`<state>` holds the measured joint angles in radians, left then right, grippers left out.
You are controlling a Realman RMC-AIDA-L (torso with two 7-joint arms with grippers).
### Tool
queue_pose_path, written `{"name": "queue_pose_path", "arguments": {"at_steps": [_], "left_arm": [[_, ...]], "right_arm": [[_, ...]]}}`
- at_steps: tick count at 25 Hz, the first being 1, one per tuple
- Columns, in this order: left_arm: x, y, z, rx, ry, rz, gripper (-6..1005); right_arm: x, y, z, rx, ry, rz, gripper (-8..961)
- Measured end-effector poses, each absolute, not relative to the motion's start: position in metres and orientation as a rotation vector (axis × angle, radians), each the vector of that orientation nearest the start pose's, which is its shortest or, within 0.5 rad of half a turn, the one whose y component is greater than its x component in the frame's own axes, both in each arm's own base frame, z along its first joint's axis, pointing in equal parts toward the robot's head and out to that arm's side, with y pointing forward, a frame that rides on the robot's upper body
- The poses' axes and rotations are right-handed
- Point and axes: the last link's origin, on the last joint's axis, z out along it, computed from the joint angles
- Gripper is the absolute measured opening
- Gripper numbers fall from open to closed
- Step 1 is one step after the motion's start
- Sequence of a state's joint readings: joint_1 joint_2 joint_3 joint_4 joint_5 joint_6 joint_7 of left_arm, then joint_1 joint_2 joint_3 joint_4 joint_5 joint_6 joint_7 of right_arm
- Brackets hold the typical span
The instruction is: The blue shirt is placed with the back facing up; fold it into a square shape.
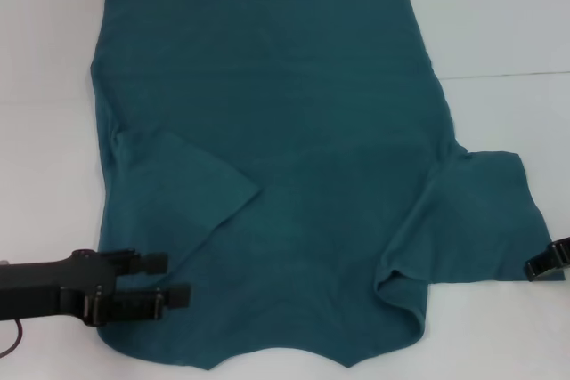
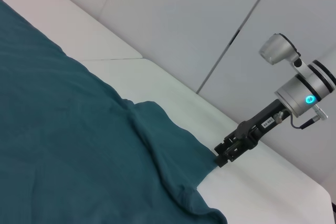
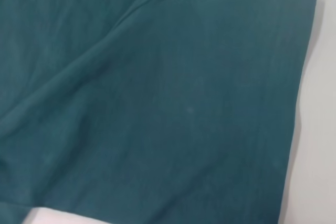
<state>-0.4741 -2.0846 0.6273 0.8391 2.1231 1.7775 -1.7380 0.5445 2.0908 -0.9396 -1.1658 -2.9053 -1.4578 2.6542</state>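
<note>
Risk: the blue shirt (image 1: 285,149), soft knit, could bunch or drag off-square if the right sleeve were pulled unevenly. Item: plain dark teal, flat on the white table (image 1: 499,24), left sleeve folded inward. Left gripper (image 1: 169,280) at the near left shoulder, fingers parted. Right gripper (image 2: 224,155) at the right sleeve's edge; fingers open.

blue shirt (image 1: 294,157) on table (image 1: 499,33) | left hand (image 1: 169,280) over near-left edge (right hand (image 1: 545,262) at right sleeve)
</note>
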Motion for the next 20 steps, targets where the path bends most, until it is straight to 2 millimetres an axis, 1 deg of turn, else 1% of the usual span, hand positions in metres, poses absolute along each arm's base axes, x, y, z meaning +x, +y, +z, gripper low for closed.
{"name": "queue_pose_path", "arguments": {"at_steps": [7,11,18,20], "left_arm": [[-0.266,0.303,0.027,-2.782,-1.024,-0.678,828],[-0.266,0.303,0.027,-2.783,-1.022,-0.678,828],[-0.266,0.304,0.027,-2.78,-1.022,-0.682,828],[-0.266,0.304,0.027,-2.78,-1.024,-0.682,828]], "right_arm": [[0.306,0.353,0.056,-2.008,1.502,-0.458,733],[0.305,0.355,0.054,-2.011,1.492,-0.468,692],[0.303,0.359,0.046,-2.043,1.454,-0.509,621],[0.302,0.36,0.045,-2.047,1.444,-0.515,554]]}}
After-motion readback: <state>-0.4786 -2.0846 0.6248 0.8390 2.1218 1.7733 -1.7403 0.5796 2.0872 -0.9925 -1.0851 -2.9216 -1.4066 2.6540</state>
